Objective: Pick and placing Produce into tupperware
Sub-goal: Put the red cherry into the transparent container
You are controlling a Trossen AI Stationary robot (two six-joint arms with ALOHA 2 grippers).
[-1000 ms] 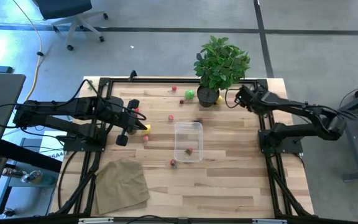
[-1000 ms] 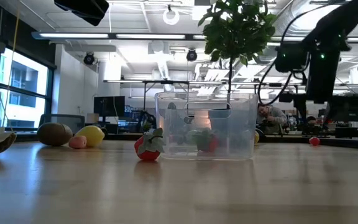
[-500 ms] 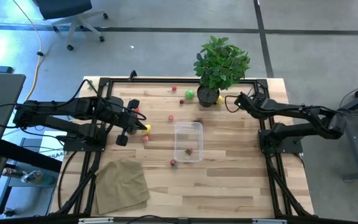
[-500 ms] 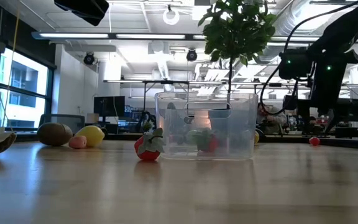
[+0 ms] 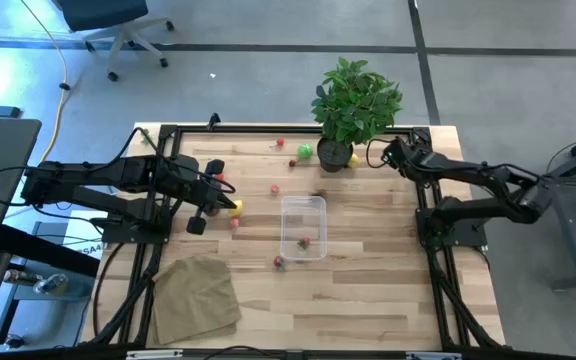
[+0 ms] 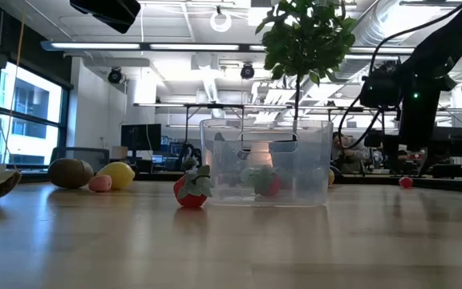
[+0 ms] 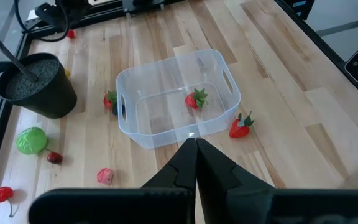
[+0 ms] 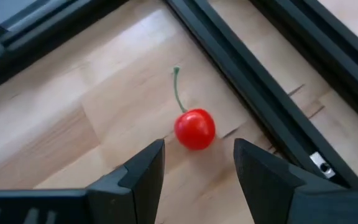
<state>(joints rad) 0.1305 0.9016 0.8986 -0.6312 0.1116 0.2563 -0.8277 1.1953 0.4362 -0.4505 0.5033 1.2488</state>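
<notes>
Far left, near corner of the table: tan cloth, flat, nothing on it.

My left gripper hangs over the left-middle of the table, fingers clenched tight, nothing in them. In my left wrist view the tips point at the container's rim, w/ a gap below them. Just by that gripper in the high view: a yellow fruit and a small pink piece. From table height a brown fruit sits left of the yellow one.

Center: clear container, upright, no lid. One strawberry inside. Another strawberry lies on the wood just outside its near-left corner, close to the wall; can't tell if touching. Small pink bit lies apart on the far-left side of the container.

Farther back: green ball near the plant pot, tiny red piece at the far edge, dark red bit by the green one.

Right: my right gripper is at the far right edge, just right of the pot, low over the wood. Fingers spread apart, released, grasping nothing. A red cherry w/ green stem lies on the wood just ahead of the gap between the fingers, close beside the black frame rail. Not touching either finger.
</notes>
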